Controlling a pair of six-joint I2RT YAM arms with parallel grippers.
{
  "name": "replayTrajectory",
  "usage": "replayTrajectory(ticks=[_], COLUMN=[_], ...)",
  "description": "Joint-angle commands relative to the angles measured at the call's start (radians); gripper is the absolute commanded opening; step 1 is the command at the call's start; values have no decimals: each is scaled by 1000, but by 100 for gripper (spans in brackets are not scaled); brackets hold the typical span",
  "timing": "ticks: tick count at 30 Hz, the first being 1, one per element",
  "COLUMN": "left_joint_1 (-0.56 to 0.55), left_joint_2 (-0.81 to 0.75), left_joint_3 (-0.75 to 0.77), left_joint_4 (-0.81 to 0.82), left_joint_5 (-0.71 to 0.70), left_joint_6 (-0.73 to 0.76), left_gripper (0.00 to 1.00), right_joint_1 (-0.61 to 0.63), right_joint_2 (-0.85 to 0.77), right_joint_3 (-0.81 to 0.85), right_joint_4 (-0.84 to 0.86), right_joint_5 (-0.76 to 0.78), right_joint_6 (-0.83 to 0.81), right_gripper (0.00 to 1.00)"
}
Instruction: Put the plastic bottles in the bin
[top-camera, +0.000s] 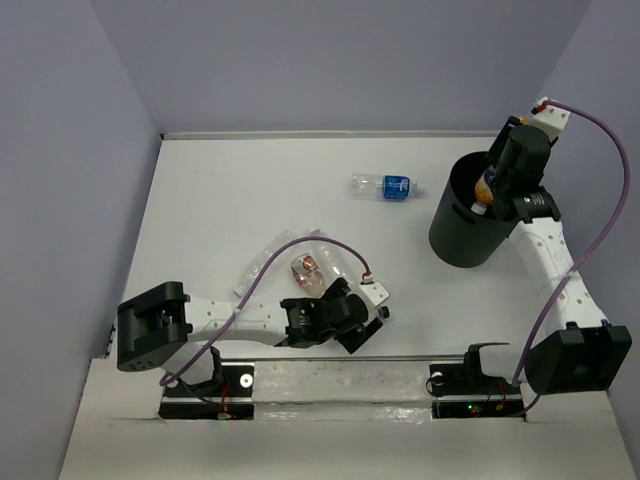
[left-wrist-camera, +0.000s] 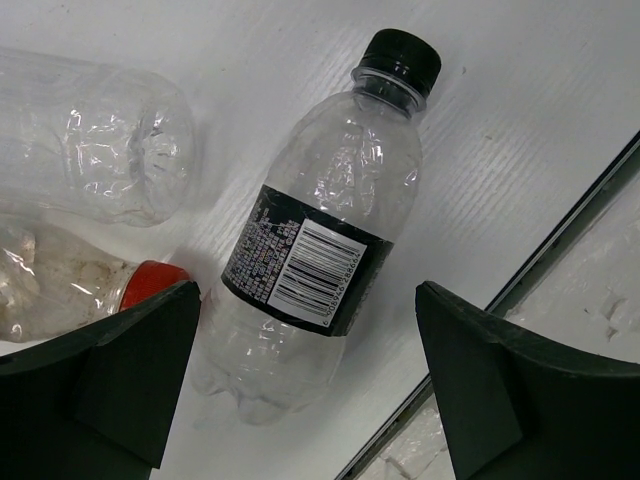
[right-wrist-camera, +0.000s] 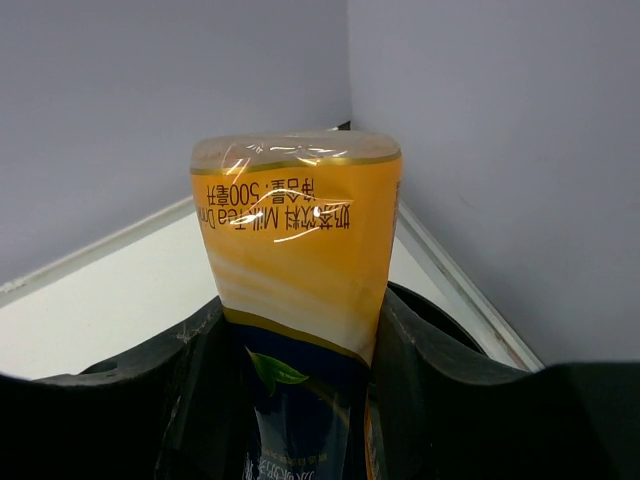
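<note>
While the right gripper (right-wrist-camera: 300, 340) is opening around the orange bottle (right-wrist-camera: 295, 220) above the mouth of the bin (top-camera: 455, 240), the step in hand looks like the drop. The bottle stands roughly upright between the jaws and seems to sit toward the right side of the bin's opening. I would have brought it nearer the middle before letting go, since a release close to the rim could tip it outside the bin. Opening the jaws fully and then lifting straight up should keep the fingers from dragging it back out.

The left gripper (left-wrist-camera: 305, 340) is well left of the bin, jaws wide apart and straddling the black-labelled bottle (left-wrist-camera: 320, 250), which lies flat on the table (top-camera: 250, 190), apparently untouched. For that grasp, closing across the label looks safest, as thin plastic may buckle elsewhere. 1 red-capped bottle (left-wrist-camera: 60, 285) and 1 clear bottle (left-wrist-camera: 90, 140) lie beside it. The blue-labelled bottle (top-camera: 385, 186) lies on its side just left of the bin.
</note>
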Motion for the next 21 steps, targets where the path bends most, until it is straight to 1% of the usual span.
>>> replayTrajectory(ticks=[1,2,3,4,5,6,10,12,13,14,15,16,17,18,20,21], left_joint_1=[-9,-11,-12,-12,-12,-14,-20,-26,-29,-34,-35,-37,-41,-42,-43,-45], left_joint_2=[27,35,41,53,60,69,99,112,125,130,138,139,138,129,112,103], left_joint_3=[40,42,45,51,53,56,77,85,88,95,102,105,108,109,109,109], left_joint_4=[28,26,26,26,23,19,2,-9,-10,-13,-21,-23,-26,-27,-24,-24], left_joint_5=[-28,-31,-34,-42,-45,-49,-52,-52,-52,-52,-51,-52,-60,-65,-68,-72], left_joint_6=[31,31,31,31,29,29,29,28,26,23,20,17,11,6,0,-4], left_gripper=[99,99,99,99,98,98,93,88,85,78,77,75,66,64,63,58], right_joint_1=[-18,-18,-18,-18,-18,-18,-18,-18,-18,-18,-18,-18,-18,-18,-18,-18], right_joint_2=[-40,-46,-55,-75,-87,-98,-184,-225,-260,-281,-319,-319,-357,-376,-422,-439], right_joint_3=[-27,-35,-44,-53,-53,-52,-64,-78,-84,-98,-110,-127,-156,-170,-199,-210], right_joint_4=[180,178,178,163,148,102,26,3,-32,-50,-75,-81,-89,-118,-141,-167], right_joint_5=[43,42,37,23,16,-9,-85,-139,-197,-222,-283,-325,-363,-442,-523,-553], right_joint_6=[4,7,9,23,32,43,116,141,156,182,210,210,227,237,254,264], right_gripper=[52,60,70,85,87,88,89,89,89,89,89,89,89,89,90,90])
